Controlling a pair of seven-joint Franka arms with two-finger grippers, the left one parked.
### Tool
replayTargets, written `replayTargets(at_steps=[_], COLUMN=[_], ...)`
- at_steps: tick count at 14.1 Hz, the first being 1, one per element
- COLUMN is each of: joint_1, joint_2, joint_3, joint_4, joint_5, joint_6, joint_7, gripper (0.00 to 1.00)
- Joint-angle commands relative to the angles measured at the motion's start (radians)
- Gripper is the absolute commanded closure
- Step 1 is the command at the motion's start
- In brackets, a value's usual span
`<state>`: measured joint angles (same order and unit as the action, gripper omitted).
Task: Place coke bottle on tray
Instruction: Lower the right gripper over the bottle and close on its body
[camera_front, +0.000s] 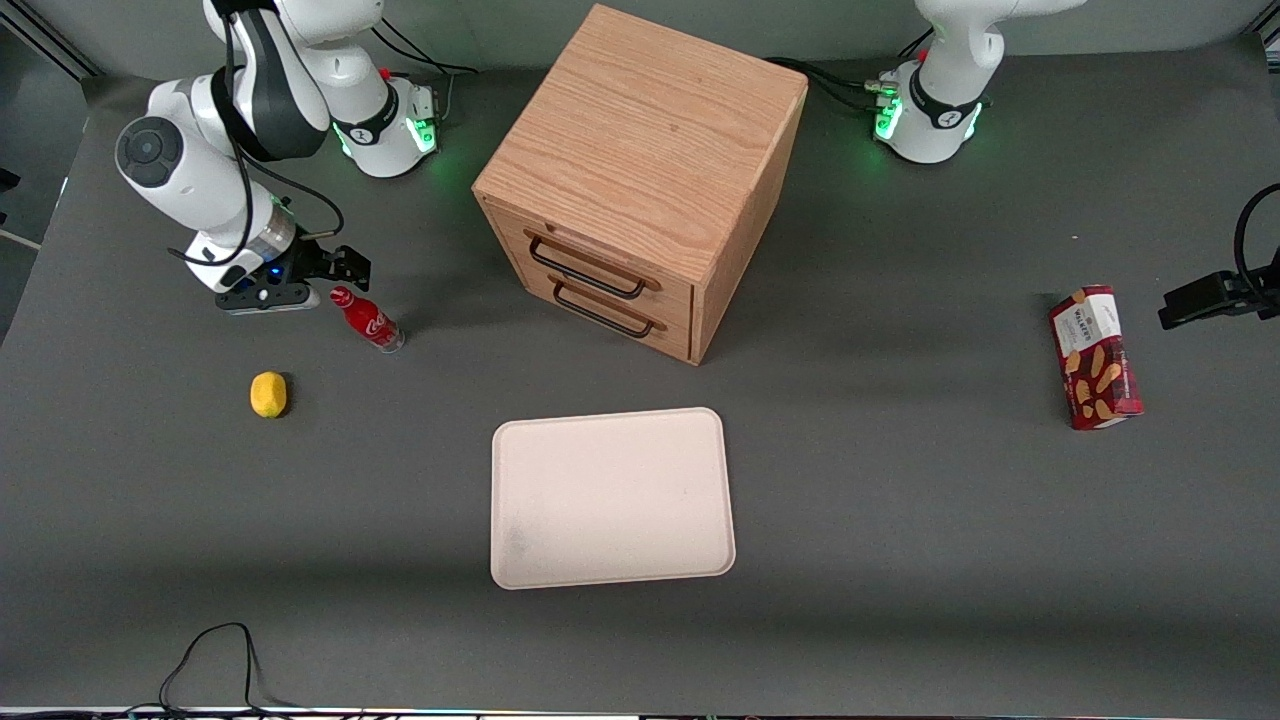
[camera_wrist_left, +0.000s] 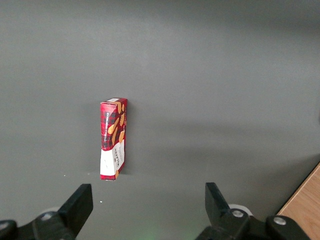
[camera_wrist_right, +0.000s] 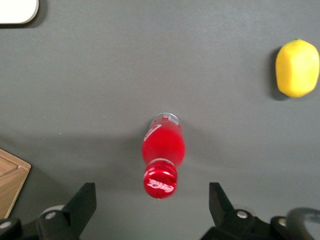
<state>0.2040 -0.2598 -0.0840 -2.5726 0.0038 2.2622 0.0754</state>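
The coke bottle (camera_front: 366, 319) stands upright on the desk (camera_front: 900, 520), in front of the wooden drawer cabinet (camera_front: 640, 180) and off toward the working arm's end, well apart from it. The hand (camera_front: 262, 297) hovers well above the bottle; in the wrist view its fingers (camera_wrist_right: 82, 205) are spread wide, nothing between them, with the bottle's red cap (camera_wrist_right: 160, 182) sitting roughly midway across the gap.

The step in hand looks like the approach for the grasp. To do it well, I would keep the cap centred between the fingers while coming down, and close on the body below the neck rather than on the cap, since a tall narrow bottle probably tips at a one-sided nudge. Both fingers should meet it together.

The bottle is small and red, with a white script logo on its side and a clear base (camera_wrist_right: 165, 118); the cap carries the same script.

A lemon (camera_front: 268, 393) lies nearer the front camera than the bottle, farther from the cabinet. The cream-white tray (camera_front: 610, 497) lies flat in front of the cabinet, well apart from the bottle, bare and large enough to be a forgiving target. A red snack box (camera_front: 1095, 357) lies toward the parked arm's end.
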Motion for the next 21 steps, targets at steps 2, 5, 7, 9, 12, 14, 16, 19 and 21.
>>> replayTargets(at_steps=[2,5,7,9,12,14,16,19,21], joint_1=[0.015,0.014,0.012,0.012,0.011,0.009,0.009,0.002,0.002], joint_2=[0.039,0.042,0.051,0.053,0.054,0.054,0.054,0.056,0.054], joint_3=[-0.005,-0.008,-0.010,-0.010,-0.014,-0.014,-0.014,-0.016,-0.016], joint_4=[-0.006,-0.009,-0.009,-0.011,-0.011,-0.021,-0.026,-0.031,-0.032], joint_5=[-0.012,-0.012,-0.012,-0.013,-0.013,-0.013,-0.018,-0.019,-0.019], joint_6=[0.048,0.048,0.048,0.051,0.051,0.062,0.074,0.076,0.076], joint_7=[-0.025,-0.074,-0.086,-0.089,-0.123,-0.124,-0.134,-0.158,-0.158], gripper=[0.00,0.00,0.00,0.00,0.00,0.01,0.01,0.06,0.37])
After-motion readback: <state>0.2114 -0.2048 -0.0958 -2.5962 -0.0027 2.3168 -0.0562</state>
